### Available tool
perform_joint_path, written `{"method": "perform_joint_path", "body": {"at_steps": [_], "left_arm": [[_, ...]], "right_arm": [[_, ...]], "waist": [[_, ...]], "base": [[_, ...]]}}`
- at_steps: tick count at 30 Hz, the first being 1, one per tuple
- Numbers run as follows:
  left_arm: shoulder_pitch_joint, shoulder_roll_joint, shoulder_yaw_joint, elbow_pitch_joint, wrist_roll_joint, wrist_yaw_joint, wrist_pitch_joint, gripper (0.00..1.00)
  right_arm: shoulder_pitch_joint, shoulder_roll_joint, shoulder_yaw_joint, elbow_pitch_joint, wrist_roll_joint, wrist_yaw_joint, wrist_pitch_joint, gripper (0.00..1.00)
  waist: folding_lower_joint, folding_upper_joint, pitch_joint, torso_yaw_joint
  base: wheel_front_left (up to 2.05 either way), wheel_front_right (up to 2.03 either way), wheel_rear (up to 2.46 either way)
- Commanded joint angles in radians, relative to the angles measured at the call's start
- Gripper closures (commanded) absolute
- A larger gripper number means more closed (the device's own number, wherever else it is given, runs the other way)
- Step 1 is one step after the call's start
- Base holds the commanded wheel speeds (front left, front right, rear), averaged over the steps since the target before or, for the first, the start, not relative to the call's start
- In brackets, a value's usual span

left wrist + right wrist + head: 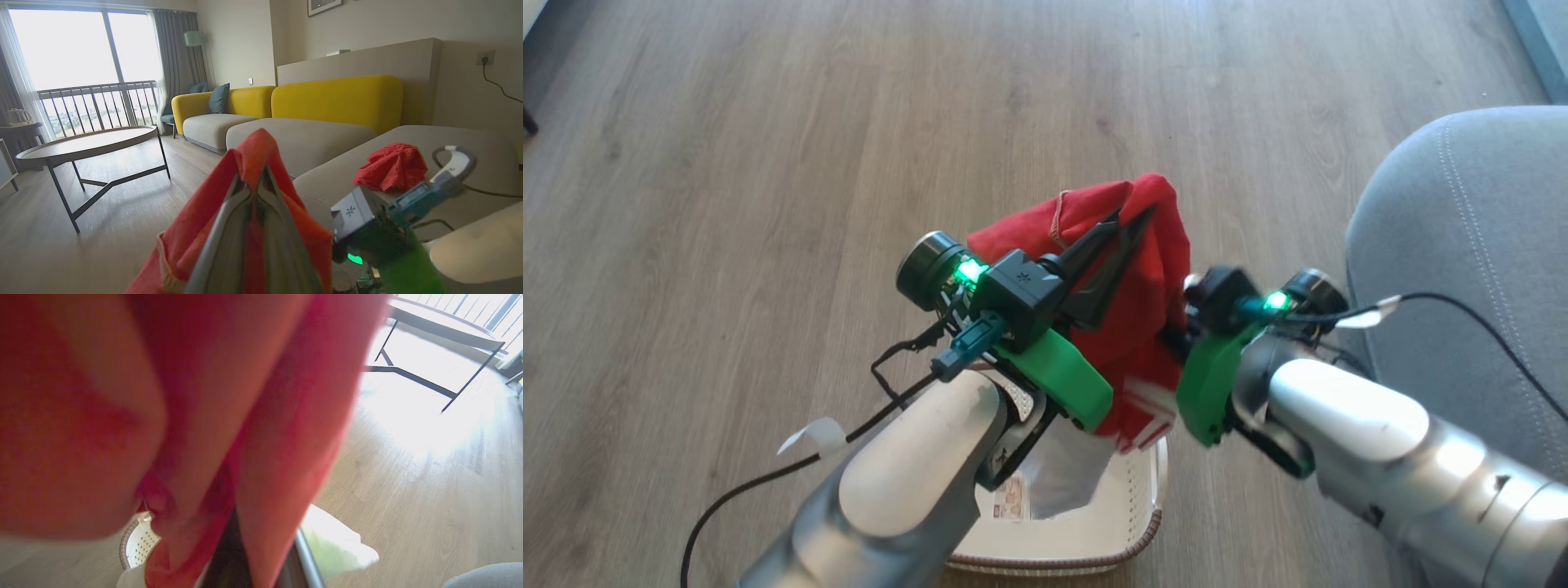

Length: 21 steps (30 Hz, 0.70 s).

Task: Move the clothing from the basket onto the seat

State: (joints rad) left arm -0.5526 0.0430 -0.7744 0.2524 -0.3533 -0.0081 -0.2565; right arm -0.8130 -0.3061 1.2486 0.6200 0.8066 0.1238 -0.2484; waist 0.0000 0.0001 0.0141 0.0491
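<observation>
Red clothing (1152,269) is draped over my left gripper (1134,219), fingers narrowed to a pinch on it, above the basket (1135,490). My right gripper (1201,310) is buried in cloth, can't tell its opening. Another red garment (392,165) lies on the seat (449,139).

Head looks down; wrists (close-up) share clothing (1168,245).

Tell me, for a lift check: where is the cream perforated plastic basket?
Head view, bottom centre: the basket sits on the wooden floor, beneath the raised red fabric garment, left of the grey upholstered seat.
</observation>
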Motion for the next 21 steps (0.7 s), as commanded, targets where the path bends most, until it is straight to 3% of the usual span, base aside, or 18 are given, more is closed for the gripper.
{"method": "perform_joint_path", "body": {"at_steps": [1,2,10,21], "left_arm": [[-0.036,0.009,0.04,-0.025,0.006,0.001,-0.005,0.04],[-0.031,0.01,0.042,-0.02,0.005,-0.004,-0.005,0.0],[0.014,0.027,0.053,0.047,0.015,-0.052,-0.005,0.0],[0.088,0.04,0.096,0.102,0.043,-0.099,-0.005,0.0]], "right_arm": [[-0.013,-0.009,-0.04,-0.022,0.002,0.007,-0.013,1.0],[-0.006,-0.014,-0.067,-0.03,-0.002,0.007,-0.013,1.0],[0.07,-0.056,-0.289,-0.111,-0.068,0.007,-0.013,1.0],[0.138,-0.073,-0.52,-0.242,-0.152,0.007,-0.013,1.0]], "waist": [[0.0,-0.0001,0.002,-0.006],[0.0,-0.0001,0.003,-0.011],[0.0,-0.0001,0.011,-0.069],[0.0,-0.0001,0.022,-0.218]], "base": [[0.0,0.0,0.0],[0.0,0.0,0.0],[0.0,0.0,0.0],[0.0,0.0,0.0]]}}
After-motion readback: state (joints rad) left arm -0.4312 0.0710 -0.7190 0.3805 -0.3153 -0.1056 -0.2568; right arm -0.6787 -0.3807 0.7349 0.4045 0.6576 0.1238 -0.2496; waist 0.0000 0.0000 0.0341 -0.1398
